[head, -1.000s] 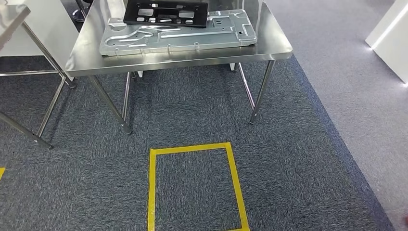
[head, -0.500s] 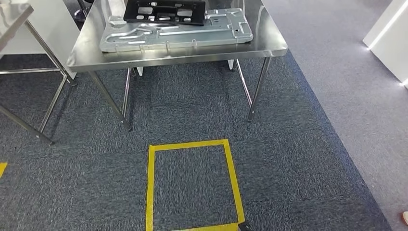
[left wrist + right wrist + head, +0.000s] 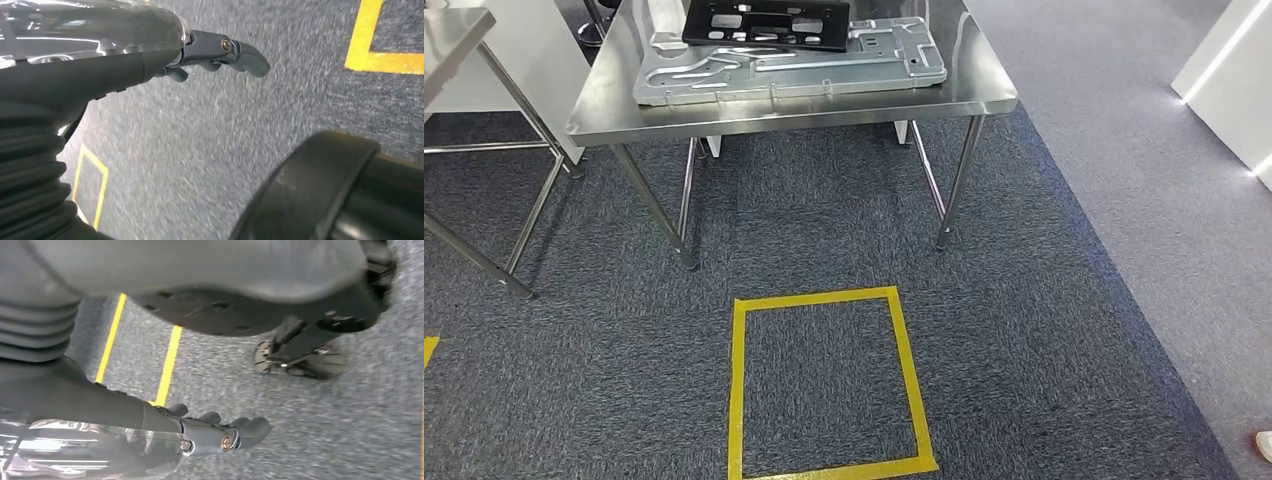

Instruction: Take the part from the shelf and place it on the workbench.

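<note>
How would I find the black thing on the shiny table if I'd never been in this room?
Find the steel table beyond the yellow tape square on the carpet. A wide silver metal plate lies flat on it. The black part rests on that plate's far side: the dark, flat frame with cut-out holes, while everything around it is shiny silver.

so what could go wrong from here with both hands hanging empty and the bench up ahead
1. The black part lies loose on the metal plate; a clumsy grasp could slide it or drag the plate.
2. The plate sits close to the near edge of the bench, so a nudge might push it off.
3. The left hand and right hand hang by the floor; raising them late could knock the bench edge.
</note>
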